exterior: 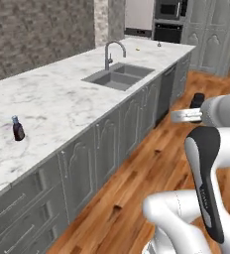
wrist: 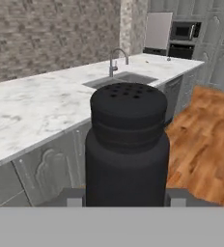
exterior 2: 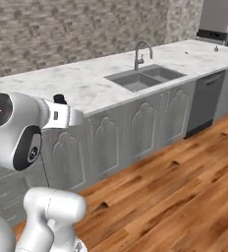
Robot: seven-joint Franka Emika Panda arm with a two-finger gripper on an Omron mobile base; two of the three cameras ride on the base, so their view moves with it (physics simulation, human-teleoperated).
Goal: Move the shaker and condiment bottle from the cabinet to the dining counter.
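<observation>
My gripper [wrist: 127, 197] is shut on the shaker [wrist: 127, 144], a black one with a holed top that stands upright between the fingers [wrist: 75, 198]. In the left base view the gripper [exterior: 197, 102] carries the shaker [exterior: 198, 97] over the wooden floor, to the right of the dining counter [exterior: 62, 104]. The right base view has the shaker [exterior 2: 60, 99] at the counter's front edge [exterior 2: 101, 106]. The condiment bottle [exterior: 18, 128], dark with a blue cap, stands upright on the marble at the left. The cabinet is out of view.
A sink [exterior: 118, 75] with a curved tap [exterior: 109, 53] is set into the counter further along. Grey drawer and door fronts [exterior: 102, 144] run beneath it. An oven stack [exterior: 167, 20] and tall grey panel doors [exterior: 211, 30] close the far end. Wooden floor [exterior 2: 175, 197] lies alongside.
</observation>
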